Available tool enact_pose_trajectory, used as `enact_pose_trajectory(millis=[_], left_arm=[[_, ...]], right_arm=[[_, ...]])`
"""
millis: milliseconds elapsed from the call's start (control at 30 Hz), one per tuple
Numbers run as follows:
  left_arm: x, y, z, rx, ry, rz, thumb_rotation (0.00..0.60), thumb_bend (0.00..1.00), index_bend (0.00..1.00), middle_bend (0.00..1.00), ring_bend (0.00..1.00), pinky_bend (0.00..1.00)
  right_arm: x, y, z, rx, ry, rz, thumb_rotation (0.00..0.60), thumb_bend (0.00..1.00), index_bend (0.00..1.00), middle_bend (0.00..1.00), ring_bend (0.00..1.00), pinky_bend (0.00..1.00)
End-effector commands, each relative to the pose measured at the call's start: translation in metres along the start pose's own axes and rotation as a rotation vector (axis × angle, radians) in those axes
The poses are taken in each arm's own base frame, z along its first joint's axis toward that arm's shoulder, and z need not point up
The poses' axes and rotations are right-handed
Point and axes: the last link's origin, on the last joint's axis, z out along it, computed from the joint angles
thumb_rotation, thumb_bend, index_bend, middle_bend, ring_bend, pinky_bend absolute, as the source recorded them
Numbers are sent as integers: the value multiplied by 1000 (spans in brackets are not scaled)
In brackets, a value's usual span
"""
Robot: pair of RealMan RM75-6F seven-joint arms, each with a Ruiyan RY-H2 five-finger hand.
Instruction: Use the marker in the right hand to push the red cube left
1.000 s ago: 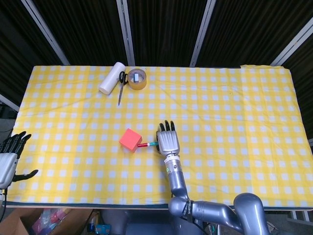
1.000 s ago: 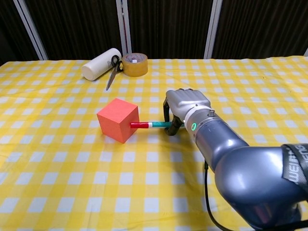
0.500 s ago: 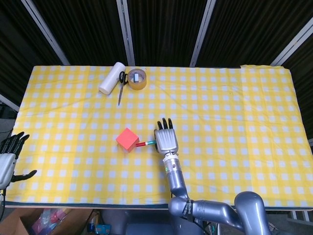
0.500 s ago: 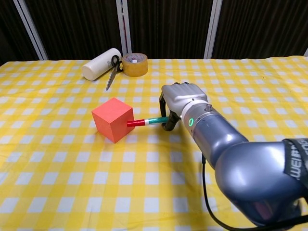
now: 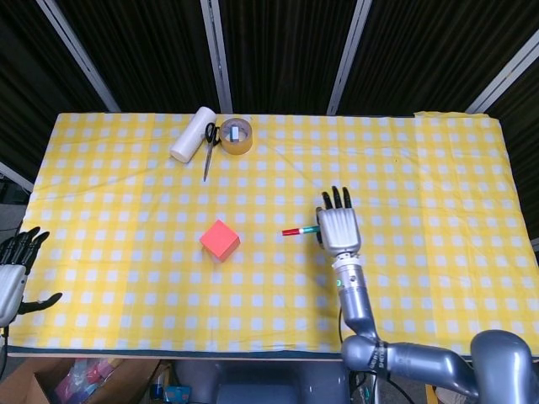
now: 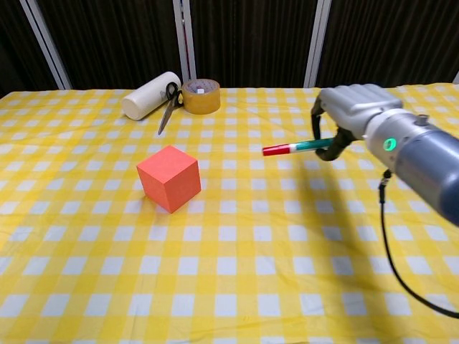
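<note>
Bright, even overhead light; both views sharp. Soft shadows fall on the worktop (image 6: 215, 287) below the right robot hand (image 6: 351, 107); background dark.

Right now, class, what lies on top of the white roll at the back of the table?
The scissors lean on the white roll, handles up on it, blades running down to the tablecloth. What is under the roll is hidden.

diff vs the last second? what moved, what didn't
The right hand, holding the red-capped green marker, first nudged the red cube a little left, then pulled back to the right and lifted, so the marker tip is now clear of the cube. The white roll, scissors, brown tape roll and left hand stayed put.
</note>
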Motion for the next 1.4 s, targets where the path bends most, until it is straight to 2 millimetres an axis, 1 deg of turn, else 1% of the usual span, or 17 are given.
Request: enact_pose_trajectory(millis=[33, 67, 167, 233, 267, 400, 567, 633, 733, 800, 900, 967, 1033, 1200, 1300, 1367, 1400], left_arm=[[-1, 1, 0, -3, 3, 5, 600, 0, 0, 0, 0, 0], [-1, 1, 0, -3, 2, 9, 600, 0, 0, 0, 0, 0], [-2, 3, 0, -4, -1, 15, 600, 0, 0, 0, 0, 0], [-3, 5, 0, -8, -1, 23, 600, 0, 0, 0, 0, 0], [-4, 6, 0, -8, -1, 24, 600, 0, 0, 0, 0, 0], [-5, 10, 0, -18, -2, 18, 600, 0, 0, 0, 0, 0], [-6, 12, 0, -27, 0, 26, 600, 0, 0, 0, 0, 0], [-6, 13, 0, -30, 0, 28, 600, 0, 0, 0, 0, 0], [-6, 14, 1, -31, 1, 30, 600, 0, 0, 0, 0, 0], [-6, 14, 1, -31, 2, 30, 600, 0, 0, 0, 0, 0], [-7, 14, 1, -32, 3, 30, 600, 0, 0, 0, 0, 0], [-7, 15, 1, -35, 4, 33, 600, 0, 0, 0, 0, 0], [-7, 15, 0, -37, 4, 34, 600, 0, 0, 0, 0, 0], [-6, 15, 0, -41, 12, 37, 600, 0, 0, 0, 0, 0], [-5, 15, -1, -43, 25, 33, 600, 0, 0, 0, 0, 0], [-5, 14, -1, -41, 37, 32, 600, 0, 0, 0, 0, 0], [-5, 13, -1, -41, 42, 30, 600, 0, 0, 0, 0, 0]], right_arm=[[-5, 55, -14, -66, -27, -15, 600, 560, 633, 181, 22, 0], [-6, 67, -16, -90, -36, -18, 600, 560, 633, 181, 22, 0], [-10, 90, -19, -132, -50, -11, 600, 560, 633, 181, 22, 0], [-18, 111, -23, -183, -73, -1, 600, 559, 633, 181, 21, 0], [-21, 115, -23, -191, -79, 5, 600, 559, 633, 181, 22, 0], [-33, 126, -21, -226, -100, 46, 600, 560, 633, 181, 22, 0], [-41, 127, -22, -229, -108, 55, 600, 560, 632, 181, 22, 0], [-42, 126, -24, -226, -106, 54, 600, 559, 603, 180, 17, 0], [-43, 125, -25, -221, -112, 43, 600, 559, 491, 165, 1, 0], [-41, 124, -27, -216, -118, 42, 600, 559, 415, 138, 0, 0], [-37, 123, -30, -210, -115, 45, 600, 559, 338, 112, 0, 0], [-29, 122, -39, -210, -102, 63, 600, 559, 307, 102, 0, 0], [-24, 124, -45, -211, -98, 73, 600, 559, 289, 95, 0, 0], [-11, 129, -59, -196, -81, 107, 600, 557, 287, 82, 0, 0], [1, 138, -72, -174, -56, 99, 600, 535, 258, 66, 0, 0], [12, 152, -88, -155, -23, 69, 600, 507, 201, 51, 0, 0], [17, 159, -95, -145, -10, 60, 600, 487, 153, 39, 0, 0]])
